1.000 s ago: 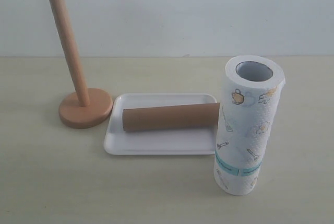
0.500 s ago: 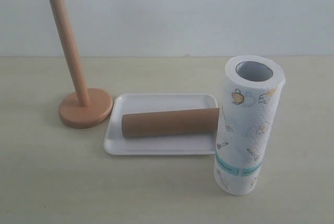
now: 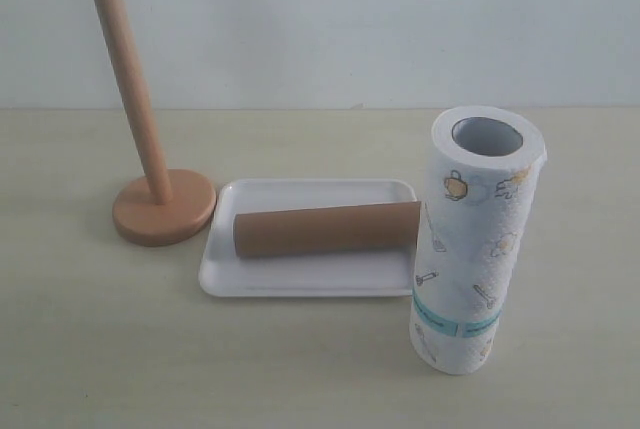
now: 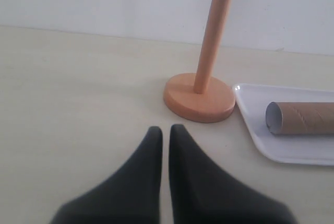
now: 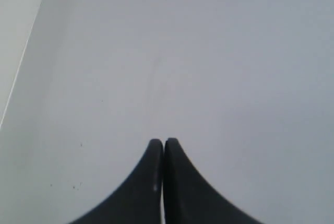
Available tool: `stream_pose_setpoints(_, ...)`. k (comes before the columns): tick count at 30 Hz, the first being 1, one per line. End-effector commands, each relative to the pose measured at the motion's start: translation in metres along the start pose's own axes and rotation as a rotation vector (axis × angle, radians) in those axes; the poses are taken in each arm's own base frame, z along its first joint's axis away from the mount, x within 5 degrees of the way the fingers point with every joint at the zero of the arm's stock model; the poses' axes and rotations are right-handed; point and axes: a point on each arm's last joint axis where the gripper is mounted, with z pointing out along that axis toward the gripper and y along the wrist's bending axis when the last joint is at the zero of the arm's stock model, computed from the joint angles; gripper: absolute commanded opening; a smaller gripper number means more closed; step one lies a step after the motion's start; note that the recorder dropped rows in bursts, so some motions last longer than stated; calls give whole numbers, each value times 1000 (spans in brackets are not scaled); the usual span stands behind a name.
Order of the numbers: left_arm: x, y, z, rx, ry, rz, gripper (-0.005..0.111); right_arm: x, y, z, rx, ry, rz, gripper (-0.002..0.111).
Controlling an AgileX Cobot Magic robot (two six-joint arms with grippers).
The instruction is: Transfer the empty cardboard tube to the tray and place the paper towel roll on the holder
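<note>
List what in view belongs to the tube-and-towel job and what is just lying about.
Job: empty cardboard tube, tray, paper towel roll, holder.
Just there: table, wall; no stray items visible.

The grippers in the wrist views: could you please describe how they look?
The left gripper and right gripper look alike: two matte black jaws each, broad at the base, curving in to narrow rounded tips. One right jaw has a tiny pale fleck. No cables or markings show; the arms are out of view.
</note>
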Motion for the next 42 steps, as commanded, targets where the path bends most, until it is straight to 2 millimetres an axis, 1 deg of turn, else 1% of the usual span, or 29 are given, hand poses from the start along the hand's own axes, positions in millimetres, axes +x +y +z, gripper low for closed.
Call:
stream_pose_setpoints(1,1,0,0,-3,1,6,4,16,-13,30,68,264,113,0)
stream_pose_setpoints(3,1,0,0,-3,1,6,4,34,-15,36,48,383,145,0)
stream_pose_setpoints(5,1,0,0,-3,1,6,4,56,-15,38,-5,540,130,0)
stream_pose_setpoints(8,1,0,0,-3,1,6,4,84,-12,35,-69,766,216,0)
stream_pose_setpoints(9,1,0,0,-3,1,6,4,91,-11,33,-83,821,256,0)
stream_pose_setpoints(12,1,0,0,-3,1,6,4,111,-6,20,-124,938,355,0)
stream_pose_setpoints(15,1,0,0,-3,1,6,4,128,-5,1,-77,996,400,0)
stream_pose_setpoints(17,1,0,0,-3,1,6,4,135,-5,-12,-35,1001,433,0)
stream_pose_setpoints(18,1,0,0,-3,1,6,4,136,-4,-15,-28,981,443,0)
stream_pose_setpoints(19,1,0,0,-3,1,6,4,134,-4,-13,-34,948,441,0)
stream_pose_setpoints(22,1,0,0,-3,1,6,4,133,3,-15,-137,969,406,0)
stream_pose_setpoints(24,1,0,0,-3,1,6,4,131,5,-14,-153,945,436,0)
stream_pose_setpoints(30,1,0,0,-3,1,6,4,125,-3,-3,-27,814,540,0)
stream_pose_setpoints(36,1,0,0,-3,1,6,4,126,-2,-5,-78,823,441,1)
stream_pose_setpoints(37,1,0,0,-3,1,6,4,126,-2,-5,-89,823,420,4)
stream_pose_setpoints(39,1,0,0,-3,1,6,4,126,-2,-5,-103,824,395,18)
stream_pose_setpoints(40,1,0,0,-3,1,6,4,126,-2,-5,-107,823,386,27)
stream_pose_setpoints(41,1,0,0,-3,1,6,4,126,-2,-5,-112,821,373,44)
stream_pose_setpoints(42,1,0,0,-3,1,6,4,126,-2,-5,-117,820,362,58)
